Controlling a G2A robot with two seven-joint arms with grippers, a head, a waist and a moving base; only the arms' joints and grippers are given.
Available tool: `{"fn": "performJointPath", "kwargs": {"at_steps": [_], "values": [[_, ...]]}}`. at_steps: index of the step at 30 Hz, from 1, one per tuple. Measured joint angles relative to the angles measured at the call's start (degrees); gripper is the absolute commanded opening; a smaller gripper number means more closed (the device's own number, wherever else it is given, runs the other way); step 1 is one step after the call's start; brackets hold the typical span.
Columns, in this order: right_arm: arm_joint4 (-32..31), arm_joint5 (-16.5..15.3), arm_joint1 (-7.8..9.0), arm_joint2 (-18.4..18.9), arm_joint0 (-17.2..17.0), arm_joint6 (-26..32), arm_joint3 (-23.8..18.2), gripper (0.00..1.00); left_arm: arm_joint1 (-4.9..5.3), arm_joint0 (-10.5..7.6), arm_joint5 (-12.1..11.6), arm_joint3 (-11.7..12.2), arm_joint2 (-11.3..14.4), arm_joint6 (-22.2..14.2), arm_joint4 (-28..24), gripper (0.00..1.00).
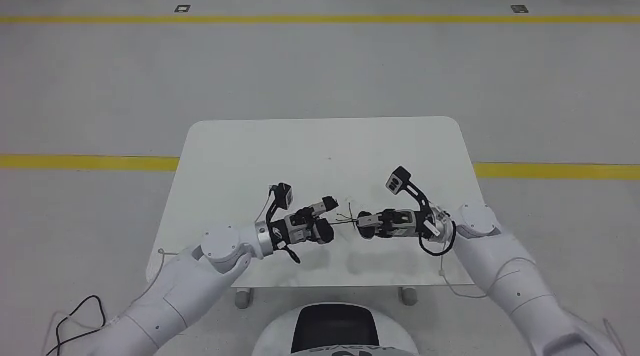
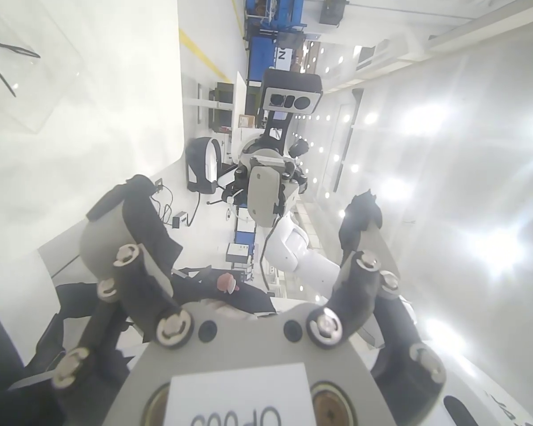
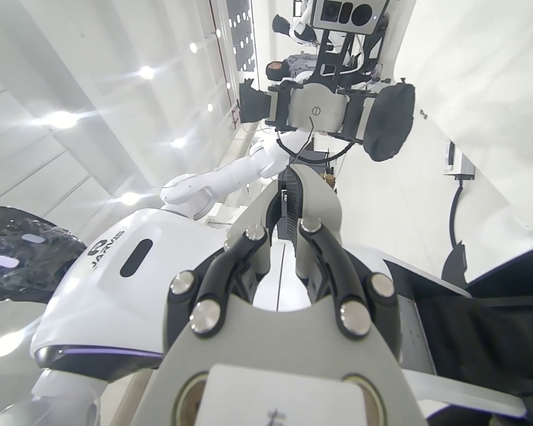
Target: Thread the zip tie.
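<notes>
The zip tie [image 1: 347, 220] juts leftward from the right gripper [image 3: 288, 181], whose fingers are pinched together on it above the near half of the table [image 1: 300, 146]. Just left, the left gripper [image 3: 320, 112] faces it with fingers spread wide, likely ready to receive the free end.

Bench [image 1: 320, 146]: white top, smooth, low sheen.
Left gripper [image 2: 244, 197]: brushed grey metal plate, matt black links, bright screws; fingertips [image 2: 135, 192] wrapped in rumpled black tape or cloth (cannot tell which).
Right gripper [image 3: 289, 188]: satin metal plate, glossy black links, polished screws.
Zip tie [image 1: 347, 219]: thin and dark, finish too fine to judge.
Floor [image 1: 320, 66]: pale, smooth, faintly glossy.
</notes>
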Motion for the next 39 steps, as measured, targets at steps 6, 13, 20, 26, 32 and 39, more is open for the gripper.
{"fn": "performJointPath", "kwargs": {"at_steps": [6, 13, 20, 26, 32, 39], "values": [[-1.0, 0.9, -0.02, -0.4, -0.7, -1.9, -1.7, 0.0, -0.18, 0.23, 0.3, -0.5, 0.2, 0.6, -0.2, 1.0], [-1.0, 1.3, -0.02, -0.8, -1.0, -1.9, -2.5, 0.0, -0.51, -0.08, 0.3, -0.4, 0.4, -0.8, -1.2, 1.0], [-0.6, 1.2, -0.14, -1.2, -0.6, -1.6, -1.9, 0.0, -0.71, -0.25, 0.2, -0.1, 0.3, -1.9, -1.6, 1.0], [-0.3, 1.2, -0.26, -1.6, -0.3, -1.4, -1.5, 0.0, -0.83, -0.23, 0.1, 0.0, 0.3, -2.7, -1.7, 0.76], [-0.3, 1.1, -0.29, -1.8, -0.2, -1.2, -0.9, 0.0, -0.91, -0.11, -0.1, 0.2, 0.1, -3.2, -1.8, 0.37], [-0.2, 1.3, -0.23, -1.8, -0.1, -0.6, -0.1, 0.0, -0.99, 0.02, -0.6, 0.4, 0.0, -4.5, -2.0, 0.22]]}}
